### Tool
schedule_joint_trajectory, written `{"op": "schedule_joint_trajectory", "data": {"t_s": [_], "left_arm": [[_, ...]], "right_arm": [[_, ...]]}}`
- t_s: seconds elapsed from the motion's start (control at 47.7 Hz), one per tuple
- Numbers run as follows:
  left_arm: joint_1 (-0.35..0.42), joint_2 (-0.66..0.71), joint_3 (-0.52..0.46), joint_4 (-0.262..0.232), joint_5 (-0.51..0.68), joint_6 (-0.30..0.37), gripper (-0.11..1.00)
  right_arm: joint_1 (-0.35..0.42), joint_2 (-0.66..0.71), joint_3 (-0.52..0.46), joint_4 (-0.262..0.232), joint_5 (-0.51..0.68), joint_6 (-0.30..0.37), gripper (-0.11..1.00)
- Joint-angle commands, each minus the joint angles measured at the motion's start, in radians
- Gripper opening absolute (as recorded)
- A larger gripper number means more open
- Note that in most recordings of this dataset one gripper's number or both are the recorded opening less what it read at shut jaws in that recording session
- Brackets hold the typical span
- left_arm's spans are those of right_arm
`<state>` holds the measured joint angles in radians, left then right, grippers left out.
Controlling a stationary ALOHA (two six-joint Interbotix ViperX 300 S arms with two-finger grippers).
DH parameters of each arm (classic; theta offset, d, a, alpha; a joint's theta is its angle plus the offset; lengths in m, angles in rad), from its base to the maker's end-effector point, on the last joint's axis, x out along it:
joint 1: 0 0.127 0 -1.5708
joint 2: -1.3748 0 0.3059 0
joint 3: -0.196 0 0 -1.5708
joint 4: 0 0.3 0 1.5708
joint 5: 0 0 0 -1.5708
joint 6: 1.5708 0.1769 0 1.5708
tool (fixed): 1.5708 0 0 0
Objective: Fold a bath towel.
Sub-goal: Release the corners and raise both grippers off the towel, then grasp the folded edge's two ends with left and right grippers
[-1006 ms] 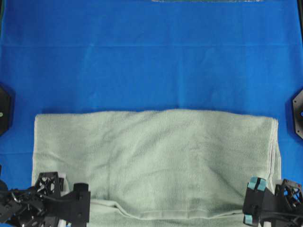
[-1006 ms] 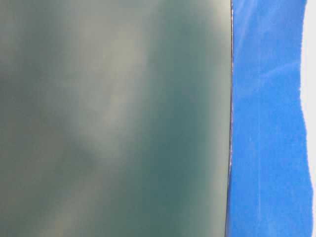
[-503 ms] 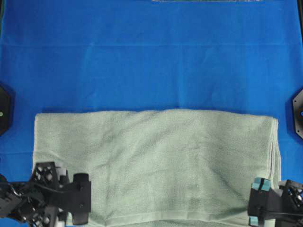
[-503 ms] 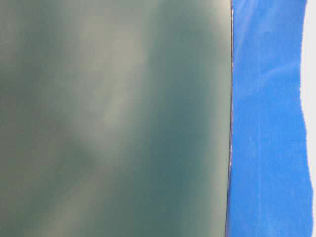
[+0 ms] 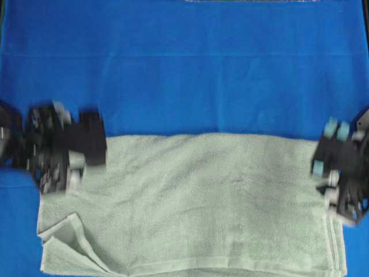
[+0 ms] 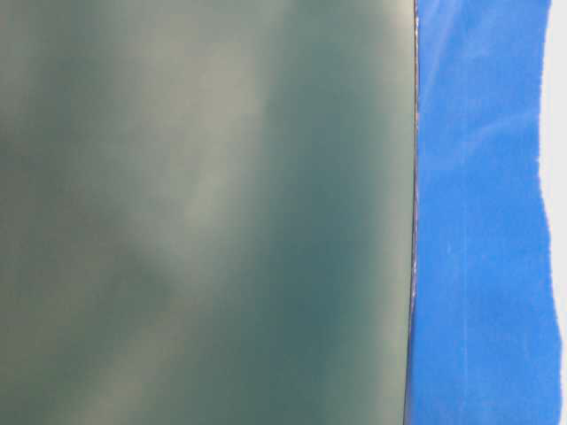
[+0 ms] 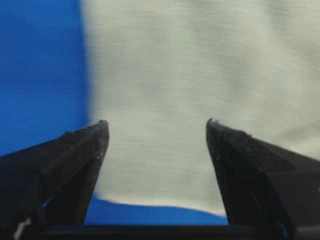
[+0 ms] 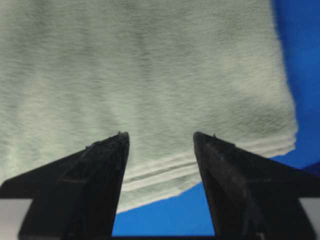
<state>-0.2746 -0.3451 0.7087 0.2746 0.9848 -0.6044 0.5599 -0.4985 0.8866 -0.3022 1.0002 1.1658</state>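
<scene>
**Once released, both arms leave the near hem and travel to the far edge**

Whereas a second ago both grippers sat low at the towel's near corners, pinched down on the hem, they now stand at the far corners of the bath towel (image 5: 196,202). The left gripper (image 5: 95,144) is over the far-left corner, blurred with motion in the overhead view. The right gripper (image 5: 326,150) is at the far-right corner, partly off the cloth.

Fingers: both sets stand wide apart with nothing between them. The left wrist view shows the left gripper (image 7: 156,127) hovering above the towel's (image 7: 200,75) left edge, with blue cloth (image 7: 40,65) beside it. In the right wrist view the right gripper (image 8: 161,140) looks down on the towel's (image 8: 140,65) stacked hem layers at a corner.

Towel position: it lies flat on the blue cloth (image 5: 184,69) covering the table, in the near half of the overhead view, as a wide rectangle already doubled over. Layered edges show along its right side. The near-left corner (image 5: 69,236) is now rumpled, with a flap turned over on itself; earlier it lay hidden under the left gripper.

Reading: one fold looks complete and let go. The arms appear to be setting up for the next grasp at the far edge. The turned-up near-left corner may need smoothing, or the next fold will carry the crease along.

The table-level view is blocked by a blurred grey-green surface and adds nothing.
</scene>
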Motion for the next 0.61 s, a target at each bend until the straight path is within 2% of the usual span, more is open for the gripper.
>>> {"op": "schedule_joint_trajectory", "data": {"t_s": [0.0,0.105,0.21,0.377,0.482,0.587], "left_arm": [[0.078,-0.052,0.018,0.006,-0.020,0.008,0.73],[0.081,-0.098,0.066,0.006,-0.103,0.020,0.73],[0.083,-0.107,0.087,0.005,-0.173,0.023,0.74],[0.130,-0.063,0.123,0.005,-0.192,0.055,0.74],[0.164,-0.005,0.161,0.005,-0.236,0.109,0.74],[0.198,0.055,0.207,0.003,-0.341,0.152,0.74]], "right_arm": [[-0.072,-0.054,0.037,-0.003,-0.014,-0.048,0.58],[-0.135,-0.072,0.069,0.020,-0.049,-0.126,0.58],[-0.173,-0.069,0.080,0.021,-0.066,-0.179,0.58],[-0.249,-0.044,0.107,0.021,-0.106,-0.244,0.58],[-0.291,-0.003,0.146,0.021,-0.193,-0.265,0.58],[-0.333,0.044,0.190,0.023,-0.299,-0.285,0.58]]}}
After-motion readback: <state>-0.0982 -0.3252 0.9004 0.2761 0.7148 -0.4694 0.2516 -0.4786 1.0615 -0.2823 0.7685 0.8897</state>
